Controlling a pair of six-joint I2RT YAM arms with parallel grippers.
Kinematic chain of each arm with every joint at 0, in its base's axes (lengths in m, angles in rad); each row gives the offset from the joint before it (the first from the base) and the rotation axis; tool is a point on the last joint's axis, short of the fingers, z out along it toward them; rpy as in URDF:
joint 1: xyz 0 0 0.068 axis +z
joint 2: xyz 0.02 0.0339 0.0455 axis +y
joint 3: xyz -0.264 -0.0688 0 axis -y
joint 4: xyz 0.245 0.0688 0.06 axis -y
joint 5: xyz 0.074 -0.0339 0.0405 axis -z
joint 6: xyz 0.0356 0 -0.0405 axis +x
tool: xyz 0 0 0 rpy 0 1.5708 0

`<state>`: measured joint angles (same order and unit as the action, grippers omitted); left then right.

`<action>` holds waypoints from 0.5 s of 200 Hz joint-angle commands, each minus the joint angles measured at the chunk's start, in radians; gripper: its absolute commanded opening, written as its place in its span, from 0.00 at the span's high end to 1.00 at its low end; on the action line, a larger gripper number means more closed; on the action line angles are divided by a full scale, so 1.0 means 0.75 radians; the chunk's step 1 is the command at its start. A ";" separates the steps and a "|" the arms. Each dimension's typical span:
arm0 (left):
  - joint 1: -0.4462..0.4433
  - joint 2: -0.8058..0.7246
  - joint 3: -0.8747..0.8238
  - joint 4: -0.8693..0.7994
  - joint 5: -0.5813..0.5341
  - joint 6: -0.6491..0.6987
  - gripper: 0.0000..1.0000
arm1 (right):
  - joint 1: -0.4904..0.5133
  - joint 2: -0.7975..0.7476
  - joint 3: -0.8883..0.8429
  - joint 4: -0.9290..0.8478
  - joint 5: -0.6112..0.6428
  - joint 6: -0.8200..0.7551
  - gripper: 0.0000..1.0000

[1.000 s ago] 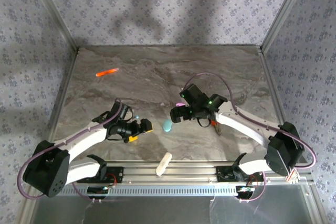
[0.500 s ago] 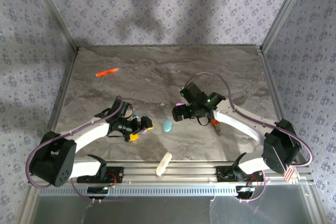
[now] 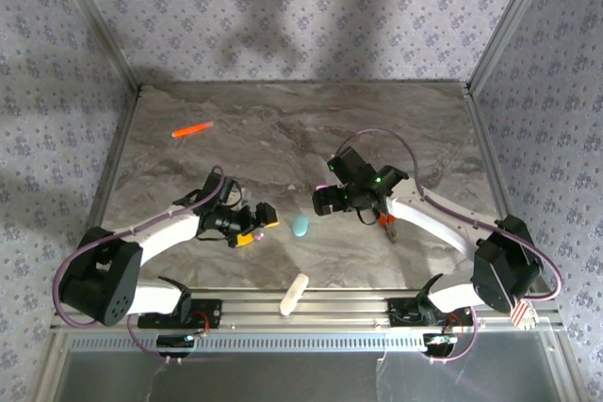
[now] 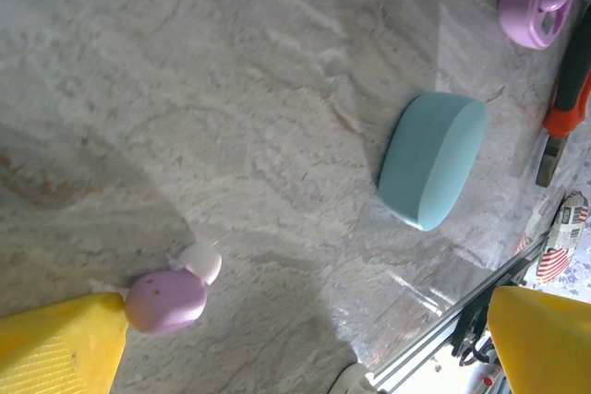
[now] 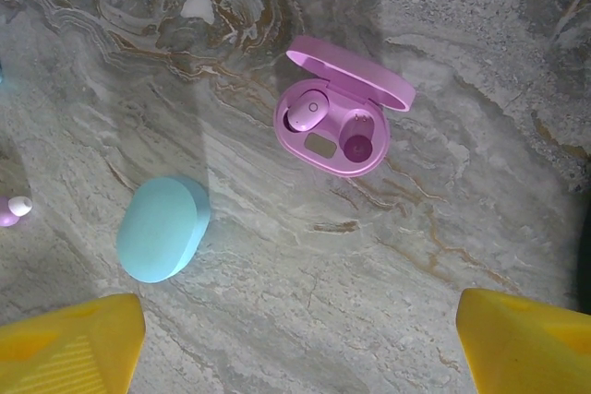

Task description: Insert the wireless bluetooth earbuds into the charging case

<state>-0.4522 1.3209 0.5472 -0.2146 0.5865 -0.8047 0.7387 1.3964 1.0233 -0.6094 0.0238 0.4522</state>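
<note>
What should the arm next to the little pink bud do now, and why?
It should probably close the left gripper gently on the pink earbud. The jaws stand open and the bud lies loose between them, right at one yellow finger. The pink case is open with one earbud seated and an empty socket beside it, so this bud likely goes there.

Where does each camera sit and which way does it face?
Top external: above and behind, looking down on the marble table; left arm, right arm show.
Left wrist: looks down at a pink earbud and teal case; yellow fingertips show.
Right wrist: looks down at the open pink case; yellow fingertips show.
All share the teal case.
</note>
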 commanded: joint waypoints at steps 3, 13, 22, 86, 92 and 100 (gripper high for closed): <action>0.000 0.028 0.045 0.054 0.003 0.026 0.00 | -0.009 -0.035 -0.024 0.005 0.016 -0.010 0.11; 0.000 0.036 0.051 0.057 0.005 0.028 0.00 | -0.010 -0.036 -0.023 0.004 0.013 -0.010 0.11; 0.000 0.041 0.057 0.055 0.003 0.030 0.00 | -0.011 -0.037 -0.024 0.005 0.013 -0.010 0.10; 0.096 -0.078 0.051 -0.093 -0.092 0.091 0.00 | 0.022 -0.008 0.019 -0.034 0.020 -0.002 0.14; 0.120 -0.109 0.048 -0.118 -0.102 0.100 0.00 | 0.039 0.007 0.036 -0.050 0.034 0.001 0.15; 0.154 -0.151 0.046 -0.149 -0.108 0.111 0.00 | 0.067 0.033 0.064 -0.075 0.066 0.011 0.17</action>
<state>-0.3962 1.2972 0.5808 -0.2417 0.5457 -0.7662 0.7479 1.3945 1.0168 -0.6086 0.0288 0.4549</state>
